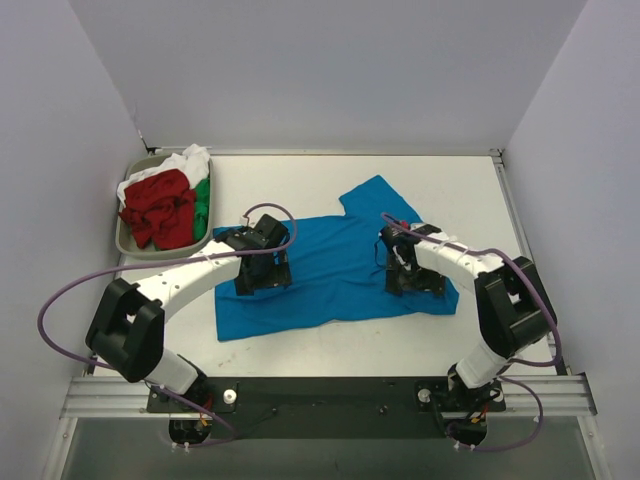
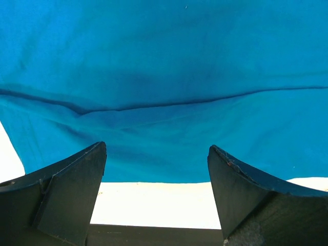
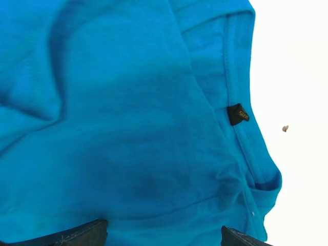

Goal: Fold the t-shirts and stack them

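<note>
A bright blue t-shirt (image 1: 335,270) lies spread, a little rumpled, in the middle of the white table (image 1: 450,190). My left gripper (image 1: 262,264) hangs over its left part, open. In the left wrist view the left gripper (image 2: 157,146) has wide jaws over the blue cloth (image 2: 164,77), right at its near hem, with nothing between them. My right gripper (image 1: 410,266) is over the shirt's right part, also open. In the right wrist view only the tips of the right gripper (image 3: 161,226) show, above the blue cloth (image 3: 128,128) near the collar and its small black tag (image 3: 238,114).
A grey oval tray (image 1: 138,252) stands at the back left and holds bunched red (image 1: 160,208), green (image 1: 203,200) and white (image 1: 185,160) t-shirts. Pale walls close in the table at the left, back and right. The arms' mounting rail (image 1: 330,392) runs along the near edge.
</note>
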Controlling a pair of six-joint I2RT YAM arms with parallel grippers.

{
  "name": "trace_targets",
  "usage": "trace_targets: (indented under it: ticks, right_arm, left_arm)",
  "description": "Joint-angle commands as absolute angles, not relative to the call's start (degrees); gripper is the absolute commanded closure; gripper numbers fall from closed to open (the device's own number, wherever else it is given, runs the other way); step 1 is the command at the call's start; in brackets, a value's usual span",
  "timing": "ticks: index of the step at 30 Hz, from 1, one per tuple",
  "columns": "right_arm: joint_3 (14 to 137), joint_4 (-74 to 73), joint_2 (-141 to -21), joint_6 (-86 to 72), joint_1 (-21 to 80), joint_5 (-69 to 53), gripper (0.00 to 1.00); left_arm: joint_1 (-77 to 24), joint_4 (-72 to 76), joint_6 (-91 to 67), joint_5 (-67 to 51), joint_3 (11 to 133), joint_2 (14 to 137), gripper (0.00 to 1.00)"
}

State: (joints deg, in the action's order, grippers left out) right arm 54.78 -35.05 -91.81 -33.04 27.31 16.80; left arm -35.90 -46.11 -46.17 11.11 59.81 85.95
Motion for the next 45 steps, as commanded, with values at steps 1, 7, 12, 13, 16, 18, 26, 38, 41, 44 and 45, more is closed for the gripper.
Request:
trace_targets:
  ticks: [1,7,12,13,16,18,26,38,41,44,45]
  right_arm:
    - [53.3,-37.1,-93.6,-35.3,26.5,19.2,0.08]
    - [50.7,-40.3,-94.6,-43.0,28.2,20.2,0.08]
    - [51.4,-46.8,-96.5,-50.6,30.4,25.5,0.08]
    - [51.1,-48.4,-96.7,-51.4,31.5,26.0,0.08]
    - [49.6,-50.6,-97.0,-55.2,34.1,26.9,0.08]
    - [49.0,-52.5,-97.0,-57.2,35.8,27.1,0.09]
    - [53.7,-63.3,-96.2,-65.5,45.3,31.7,0.0]
    - [49.6,-68.8,-95.5,-78.0,59.5,26.3,0.02]
    - [49.1,-70.0,-95.5,-79.7,61.3,26.4,0.02]
    - [53.5,-75.3,-94.3,-82.0,62.8,29.1,0.02]
    - [54.9,-78.2,-93.9,-82.2,62.9,30.7,0.02]
  left_arm:
    - [-35.8,-46.2,-46.6,12.4,60.4,86.0,0.1]
    - [-35.4,-46.0,-46.4,12.2,59.2,85.0,0.1]
    - [-34.8,-46.2,-46.2,12.0,58.2,83.9,0.1]
    - [-34.8,-46.2,-46.2,12.0,57.9,83.6,0.1]
    - [-34.7,-46.1,-46.1,11.7,57.4,82.6,0.1]
    - [-34.6,-46.2,-46.3,11.6,57.1,81.9,0.1]
    - [-34.4,-47.2,-46.2,12.0,57.3,79.7,0.1]
    - [-34.3,-47.4,-46.6,11.8,56.5,78.3,0.1]
    - [-34.3,-47.3,-46.7,11.8,56.1,78.0,0.1]
    - [-34.3,-47.1,-46.2,11.9,56.7,78.0,0.1]
    - [-34.4,-47.5,-46.1,11.8,57.1,77.8,0.1]
